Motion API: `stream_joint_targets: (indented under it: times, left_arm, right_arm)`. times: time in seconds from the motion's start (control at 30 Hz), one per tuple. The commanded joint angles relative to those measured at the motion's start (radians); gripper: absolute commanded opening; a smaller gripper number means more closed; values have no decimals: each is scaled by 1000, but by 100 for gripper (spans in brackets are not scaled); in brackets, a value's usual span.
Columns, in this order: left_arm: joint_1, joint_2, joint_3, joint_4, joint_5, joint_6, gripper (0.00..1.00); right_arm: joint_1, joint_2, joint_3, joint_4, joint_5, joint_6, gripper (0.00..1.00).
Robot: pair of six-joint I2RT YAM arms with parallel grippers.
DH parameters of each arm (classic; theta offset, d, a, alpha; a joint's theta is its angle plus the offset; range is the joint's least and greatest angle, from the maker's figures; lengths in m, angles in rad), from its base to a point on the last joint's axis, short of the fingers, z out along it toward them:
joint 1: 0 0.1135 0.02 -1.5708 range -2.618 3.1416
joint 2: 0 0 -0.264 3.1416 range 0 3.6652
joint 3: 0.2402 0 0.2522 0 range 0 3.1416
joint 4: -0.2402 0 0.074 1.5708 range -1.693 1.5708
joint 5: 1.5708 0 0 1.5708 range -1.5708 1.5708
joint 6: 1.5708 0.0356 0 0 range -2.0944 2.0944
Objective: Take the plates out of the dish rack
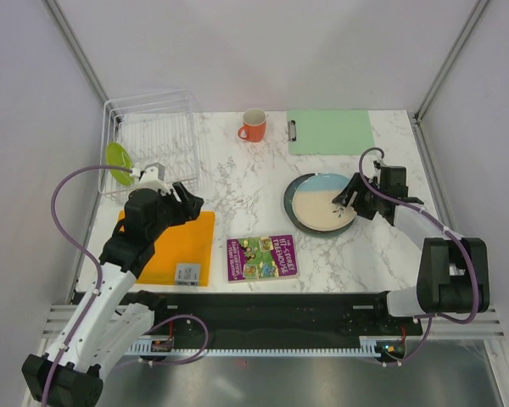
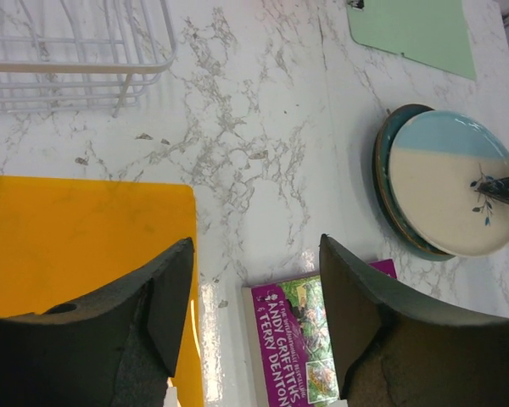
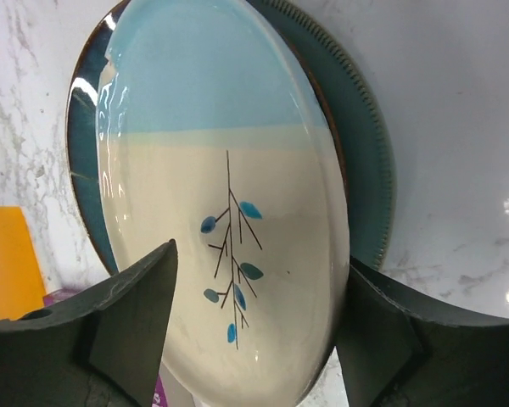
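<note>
Both pairs of jaws are held apart, empty. The left gripper [image 1: 185,202] is poised just beside the dish rack [image 1: 148,103], at whose left edge the lime plate [image 1: 117,158] is seen. The right gripper [image 1: 349,193] is held over the cream-and-blue plate [image 1: 321,209], stacked on the teal plate [image 1: 291,202] well right of the rack.

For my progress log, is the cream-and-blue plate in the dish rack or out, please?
Out. The cream-and-blue plate lies tilted on the teal plate, well apart from the dish rack.
</note>
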Motion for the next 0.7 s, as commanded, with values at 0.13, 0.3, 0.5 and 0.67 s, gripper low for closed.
stream_joint_targets:
  times: [0.13,0.3,0.5,0.67]
  left_arm:
    - [2,61,118,-27,-186,137,72]
    - [2,105,163,-33,-202,165,72]
    - [25,151,238,-52,-433,218,88]
    - [200,282,362,-11,-591,338,92]
  right_arm:
    - [-2,-34,106,-211,171,-143,78]
    - [15,6,135,-253,172,-175,79]
    - [67,-25,143,-254,195,-168,80]
    - [74,-154,142,-269,293,-154,82]
